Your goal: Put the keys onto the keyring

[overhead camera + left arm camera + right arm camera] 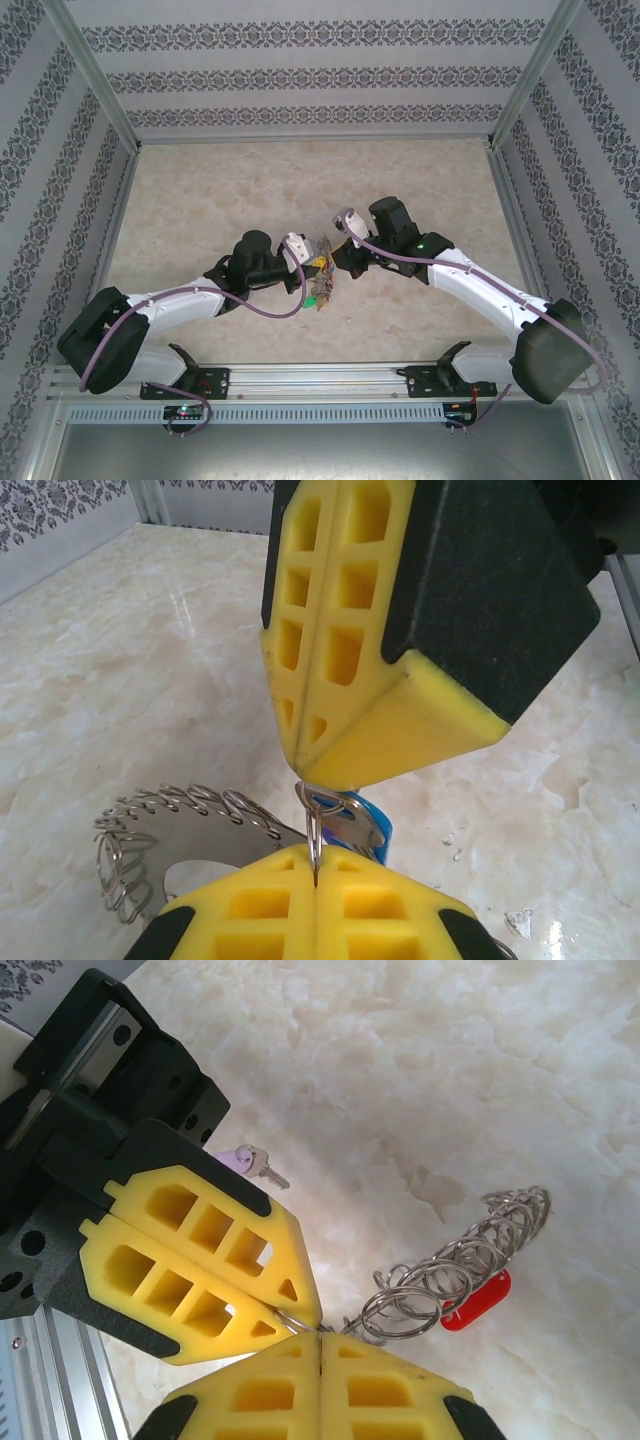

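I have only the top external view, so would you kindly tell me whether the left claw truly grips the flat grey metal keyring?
Observer: Yes, the left claw is shut on one thin wire loop of the flat grey metal keyring.
Operator: Where is the right claw?
Observer: The right claw is shut too, tip to tip with the left.
Operator: Any loose key?
Observer: A tiny lilac-headed key lies on the marble table, apart from the ring.
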### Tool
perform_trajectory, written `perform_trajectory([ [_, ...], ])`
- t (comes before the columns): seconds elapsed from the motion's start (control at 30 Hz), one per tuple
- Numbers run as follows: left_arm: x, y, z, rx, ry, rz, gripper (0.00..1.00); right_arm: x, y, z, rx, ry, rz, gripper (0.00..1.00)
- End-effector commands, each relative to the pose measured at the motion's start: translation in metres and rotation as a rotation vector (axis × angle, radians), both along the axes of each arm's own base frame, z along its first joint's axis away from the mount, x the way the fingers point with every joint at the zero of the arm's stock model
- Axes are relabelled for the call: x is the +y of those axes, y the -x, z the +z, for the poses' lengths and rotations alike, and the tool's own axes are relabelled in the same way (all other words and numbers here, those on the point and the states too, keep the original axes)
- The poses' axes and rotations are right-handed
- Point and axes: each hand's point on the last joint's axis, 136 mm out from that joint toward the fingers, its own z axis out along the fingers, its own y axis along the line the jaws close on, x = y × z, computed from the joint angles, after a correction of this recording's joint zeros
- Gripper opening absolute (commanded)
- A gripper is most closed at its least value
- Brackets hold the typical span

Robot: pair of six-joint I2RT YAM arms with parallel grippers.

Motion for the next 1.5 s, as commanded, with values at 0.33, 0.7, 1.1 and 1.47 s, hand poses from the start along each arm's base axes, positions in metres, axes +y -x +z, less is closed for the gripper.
perform_trajectory([
  [0.33,-0.012,0.004,0.004,-0.004,-0.043,-0.059,0.17,0.013,0.004,0.027,-0.048,-0.059,0.064,0.0],
  [0.7,-0.014,0.0,0.002,-0.002,-0.073,-0.057,0.12,0.018,0.01,0.031,-0.049,-0.065,0.098,0.0],
  [1.1,-0.005,-0.002,0.008,-0.047,-0.039,0.004,0.0,-0.011,-0.011,0.005,-0.025,0.008,-0.07,0.0],
  [1.47,-0.003,0.001,0.012,-0.06,0.015,0.011,0.0,-0.014,-0.017,-0.001,0.007,-0.012,-0.1,0.0],
])
